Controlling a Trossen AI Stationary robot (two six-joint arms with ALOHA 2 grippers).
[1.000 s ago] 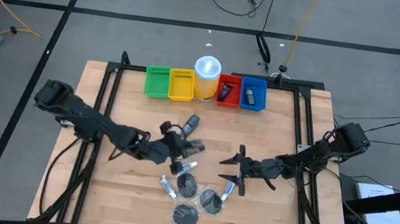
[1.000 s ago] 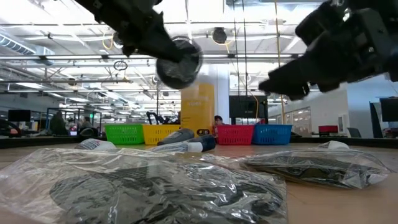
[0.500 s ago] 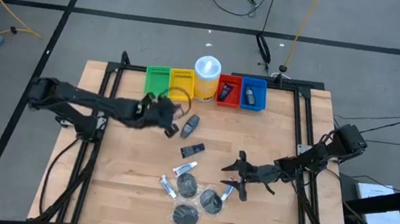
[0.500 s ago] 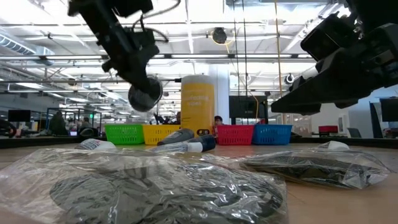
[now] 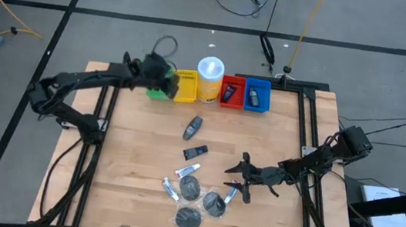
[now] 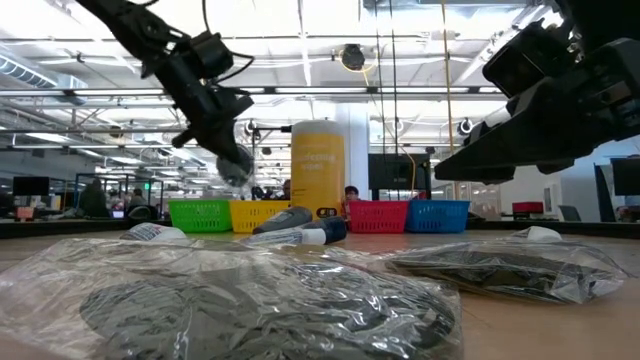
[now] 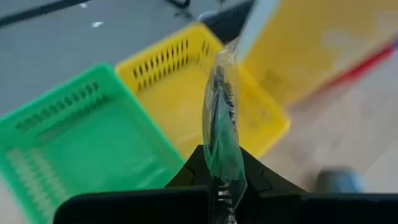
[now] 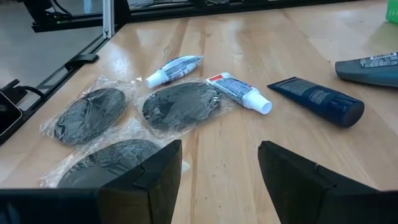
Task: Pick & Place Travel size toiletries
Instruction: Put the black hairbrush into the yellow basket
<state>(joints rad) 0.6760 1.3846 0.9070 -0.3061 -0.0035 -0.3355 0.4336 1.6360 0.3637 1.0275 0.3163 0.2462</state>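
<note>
My left gripper (image 5: 162, 77) is shut on a dark round disc in a clear bag (image 6: 236, 164), up over the green bin (image 5: 161, 91) at the table's far edge. My right gripper (image 5: 237, 181) is open just above the table, right of the remaining toiletries. Three bagged discs (image 5: 188, 218) lie flat near the near edge, with little white tubes (image 5: 170, 190) among them. A dark blue tube (image 5: 193, 153) and a grey oblong bottle (image 5: 193, 127) lie farther back. In the right wrist view, the discs (image 8: 180, 106) and tubes (image 8: 239, 90) lie ahead of my right gripper (image 8: 221, 168). My left gripper pinches the bagged disc between its two fingers; in the wrist view the disc's edge (image 7: 219, 146) stands edge-on out of the gap. The fingers (image 6: 215, 115) slant down from the table's left. The disc is lifted clear and hangs below them over the bins.
The green bin, yellow bin (image 5: 185, 86), red bin (image 5: 232, 92) and blue bin (image 5: 257, 95) stand in a row along the far edge. A white cylinder with a yellow base (image 5: 210, 78) stands between the yellow and red bins. The red and blue bins hold dark items.
My left gripper has carried the bagged disc from the middle of the table toward the far edge, ending over the green bin, staying shut on it. My right gripper has shifted slightly toward the near edge and then held still.
</note>
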